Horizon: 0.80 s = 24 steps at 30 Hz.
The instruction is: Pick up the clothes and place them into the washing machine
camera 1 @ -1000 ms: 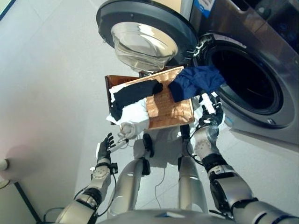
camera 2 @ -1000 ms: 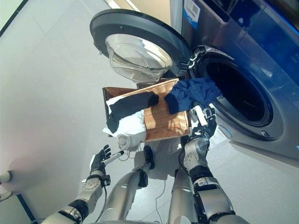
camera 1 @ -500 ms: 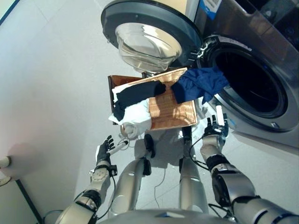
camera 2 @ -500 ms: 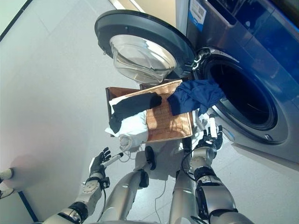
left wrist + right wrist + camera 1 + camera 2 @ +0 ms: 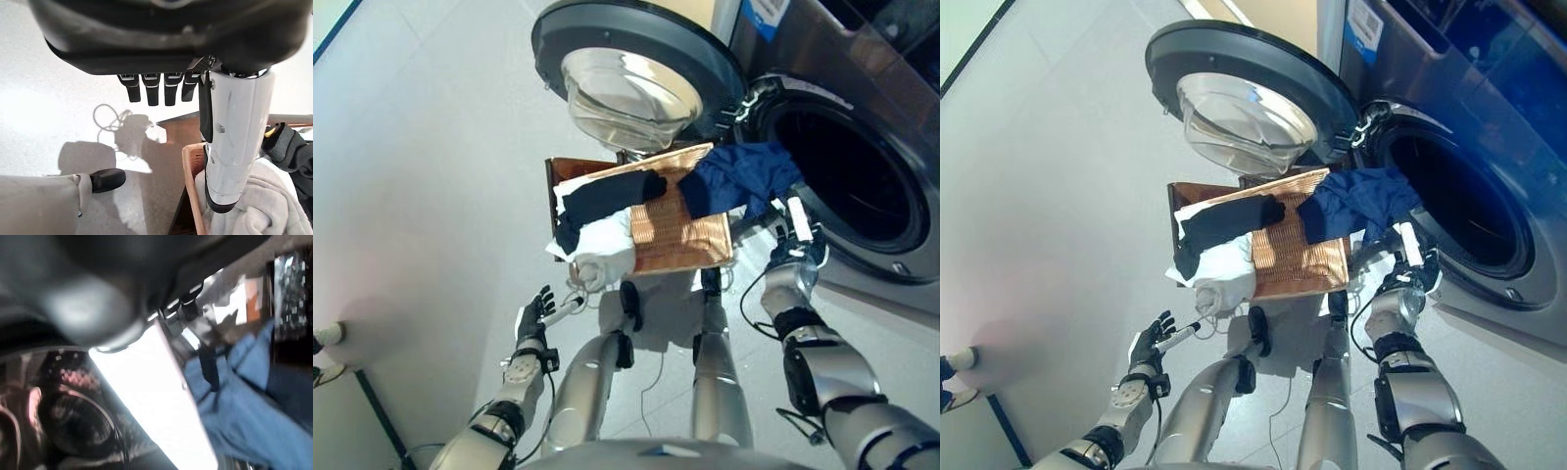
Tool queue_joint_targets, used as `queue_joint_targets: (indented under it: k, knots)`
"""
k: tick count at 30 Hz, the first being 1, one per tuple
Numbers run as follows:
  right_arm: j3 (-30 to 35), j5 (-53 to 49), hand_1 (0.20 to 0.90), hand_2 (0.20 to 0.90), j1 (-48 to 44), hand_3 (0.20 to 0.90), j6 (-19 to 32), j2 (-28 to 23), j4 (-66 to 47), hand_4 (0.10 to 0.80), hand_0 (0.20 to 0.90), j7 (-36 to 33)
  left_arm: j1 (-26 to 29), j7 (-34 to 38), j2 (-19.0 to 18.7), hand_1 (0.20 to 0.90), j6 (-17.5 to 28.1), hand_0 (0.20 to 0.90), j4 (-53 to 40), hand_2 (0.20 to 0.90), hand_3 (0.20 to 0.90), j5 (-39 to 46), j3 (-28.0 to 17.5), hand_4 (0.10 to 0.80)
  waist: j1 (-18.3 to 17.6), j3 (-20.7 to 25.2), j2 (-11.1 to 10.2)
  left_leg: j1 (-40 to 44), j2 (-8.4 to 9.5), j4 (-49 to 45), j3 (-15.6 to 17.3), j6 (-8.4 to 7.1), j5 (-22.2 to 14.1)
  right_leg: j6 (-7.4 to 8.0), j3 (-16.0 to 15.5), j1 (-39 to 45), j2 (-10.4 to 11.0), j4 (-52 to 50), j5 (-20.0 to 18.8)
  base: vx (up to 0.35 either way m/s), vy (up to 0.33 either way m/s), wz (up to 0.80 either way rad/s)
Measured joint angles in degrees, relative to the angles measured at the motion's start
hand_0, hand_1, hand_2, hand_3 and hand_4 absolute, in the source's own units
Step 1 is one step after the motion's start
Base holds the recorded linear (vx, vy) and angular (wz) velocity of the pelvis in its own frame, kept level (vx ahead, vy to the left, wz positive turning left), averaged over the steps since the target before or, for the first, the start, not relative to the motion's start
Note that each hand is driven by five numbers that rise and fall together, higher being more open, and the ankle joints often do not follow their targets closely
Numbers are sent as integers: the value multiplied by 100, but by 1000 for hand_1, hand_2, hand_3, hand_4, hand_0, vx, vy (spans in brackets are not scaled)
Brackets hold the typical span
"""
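Right hand: right hand [image 5: 795, 257] is hovering just below the blue garment [image 5: 736, 178], fingers extended and spread, gripping nothing.
Left hand: left hand [image 5: 534, 317] is hanging low beside the basket [image 5: 680, 233], fingers straight and relaxed, holding nothing.
Blue garment: draping over the basket's corner nearest the drum opening [image 5: 852, 166], not yet inside.
Other clothes: a black garment [image 5: 605, 196] is lying across a white garment [image 5: 599, 245] at the basket's far side from the washer.
Washing machine: washing machine [image 5: 1489, 108] is standing with its round door [image 5: 631, 73] swung fully open.
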<state>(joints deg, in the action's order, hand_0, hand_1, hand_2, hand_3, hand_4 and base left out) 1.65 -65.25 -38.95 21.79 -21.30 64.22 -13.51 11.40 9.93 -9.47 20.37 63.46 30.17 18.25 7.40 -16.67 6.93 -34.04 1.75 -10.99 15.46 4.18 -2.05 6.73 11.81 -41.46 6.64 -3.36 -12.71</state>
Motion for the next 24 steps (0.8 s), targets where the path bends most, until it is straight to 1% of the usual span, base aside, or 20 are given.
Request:
queue_joint_targets:
  k: [3, 6, 9, 15, 18, 24]
  knots:
    - [-35, 73, 900, 900, -149, 900, -72, -25, -39, 800, 900, -1, 1, -13, 2, 900, -3, 900, -1, 900, 900, 0, -2, 800, 14, -3, 5, -52, -1, -9, -9, 1, 1, 1, -4, -41, -2, -1, -30, -1, -5, 1]
    - [-220, 193, 900, 900, -226, 900, -82, -72, -61, 800, 900, 77, 1, -19, -2, 900, -2, 900, -6, 900, 900, 0, -12, 800, 36, -14, 27, -52, -1, -6, -12, 1, 0, 0, -4, -40, -1, -4, -31, 0, 0, 0]
    - [-241, 199, 900, 900, -231, 900, -127, -80, -268, 800, 900, 98, 1, -31, -2, 900, -2, 900, -7, 900, 900, 0, -14, 800, 45, -29, 52, -53, -1, -5, -13, 1, 0, 0, -2, -48, -2, -10, -31, 0, 0, 0]
    - [-387, 202, 900, 900, -303, 900, -184, -113, -279, 800, 900, 111, 1, -87, -5, 900, -2, 900, -21, 900, 900, -1, -18, 800, 69, -35, 54, -115, -2, -8, -17, -3, -2, -1, 0, -113, -4, -17, -28, 0, 0, 0]
    - [-446, 197, 900, 900, -396, 900, -190, -125, -295, 800, 900, 115, 5, -93, -5, 900, -4, 900, -110, 900, 900, -3, -17, 800, 82, -165, 64, -143, -6, -32, -18, 0, 0, 0, -3, -129, -9, -27, -33, 0, 0, 0]
    - [-616, 186, 900, 900, -532, 900, -198, -164, -444, 800, 900, 134, 5, -122, -7, 900, -8, 900, -128, 900, 900, -4, -18, 800, 127, -268, 61, -144, -7, -34, -57, 0, 0, -1, -8, -126, -9, -38, -33, 0, 0, 0]
